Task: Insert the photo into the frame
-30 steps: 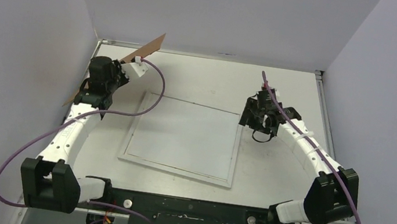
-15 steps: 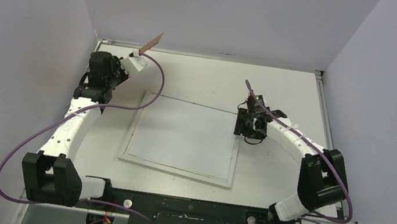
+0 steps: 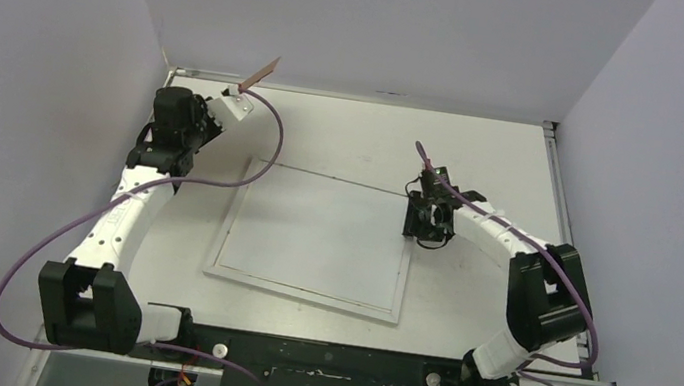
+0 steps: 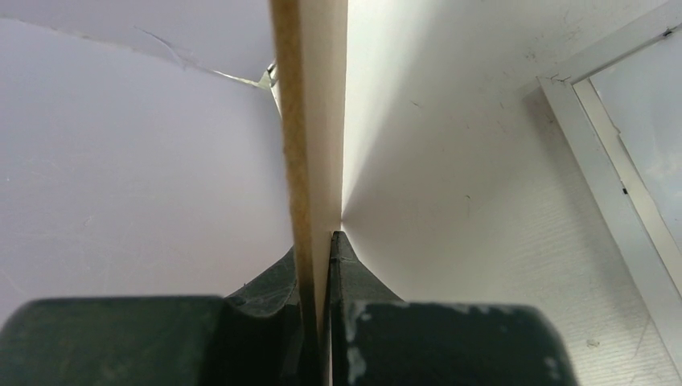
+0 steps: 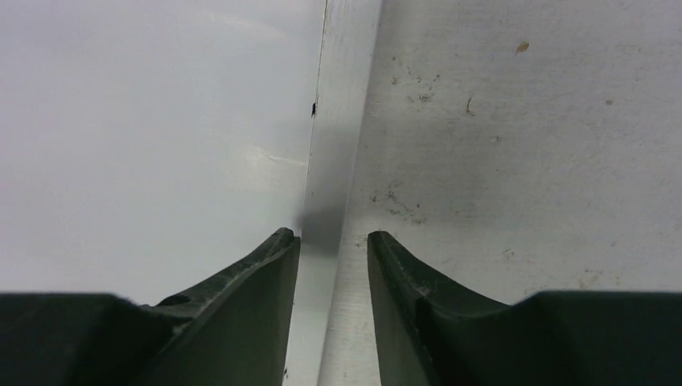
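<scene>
The white frame [image 3: 227, 229] lies flat in the middle of the table, its inside pale grey. No photo shows in any view. My left gripper [image 3: 236, 100] is at the back left corner, shut on a thin brown backing board [image 3: 262, 71] that stands on edge above it. The left wrist view shows that board [image 4: 310, 96], brown at the edge and white on one face, pinched in my left gripper [image 4: 318, 241]. My right gripper [image 3: 425, 225] points down at the frame's right rim. There my right gripper [image 5: 332, 237] is open, its jaws either side of the rim strip [image 5: 339, 121].
Grey walls close in the table on the left, back and right. A metal rail [image 3: 557, 213] runs along the right edge. The frame's corner [image 4: 611, 177] lies to the right of the held board. The arms' purple cables loop above the table.
My right arm has come down at the frame's right rim and its jaws have narrowed. My left arm has turned the board, so it now shows nearly edge-on.
</scene>
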Controlling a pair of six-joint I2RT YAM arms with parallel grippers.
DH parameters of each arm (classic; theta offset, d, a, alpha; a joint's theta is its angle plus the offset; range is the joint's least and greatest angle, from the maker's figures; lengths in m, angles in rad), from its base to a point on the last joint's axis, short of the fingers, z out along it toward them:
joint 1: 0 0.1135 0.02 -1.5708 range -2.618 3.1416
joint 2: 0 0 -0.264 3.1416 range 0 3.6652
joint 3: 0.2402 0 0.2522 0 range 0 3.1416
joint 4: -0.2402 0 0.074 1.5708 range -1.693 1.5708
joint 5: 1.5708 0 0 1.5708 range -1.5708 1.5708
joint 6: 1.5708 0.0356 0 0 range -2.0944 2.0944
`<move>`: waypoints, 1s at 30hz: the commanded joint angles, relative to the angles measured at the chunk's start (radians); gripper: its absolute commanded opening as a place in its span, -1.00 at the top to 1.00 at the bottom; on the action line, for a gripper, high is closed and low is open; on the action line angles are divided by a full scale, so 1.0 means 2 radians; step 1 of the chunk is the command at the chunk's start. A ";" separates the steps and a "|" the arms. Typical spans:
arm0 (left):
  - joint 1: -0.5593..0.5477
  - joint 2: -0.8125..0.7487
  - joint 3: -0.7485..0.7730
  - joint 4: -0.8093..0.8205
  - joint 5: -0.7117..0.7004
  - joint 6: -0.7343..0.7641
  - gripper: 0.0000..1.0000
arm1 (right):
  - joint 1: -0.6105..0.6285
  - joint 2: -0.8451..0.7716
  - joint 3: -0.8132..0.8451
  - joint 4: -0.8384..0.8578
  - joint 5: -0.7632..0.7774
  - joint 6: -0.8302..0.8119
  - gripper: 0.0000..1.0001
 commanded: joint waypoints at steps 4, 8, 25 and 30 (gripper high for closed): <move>0.003 -0.010 0.039 0.030 0.016 -0.018 1.00 | 0.001 0.001 -0.001 0.017 0.004 -0.010 0.45; 0.003 -0.013 0.037 0.031 0.016 -0.014 1.00 | -0.004 0.012 0.004 0.013 0.004 -0.021 0.48; 0.004 -0.012 0.036 0.035 0.016 -0.010 1.00 | -0.004 0.004 -0.009 0.024 -0.007 -0.016 0.23; 0.005 -0.010 0.037 0.035 0.014 -0.007 1.00 | -0.007 0.017 0.004 0.020 -0.005 -0.029 0.36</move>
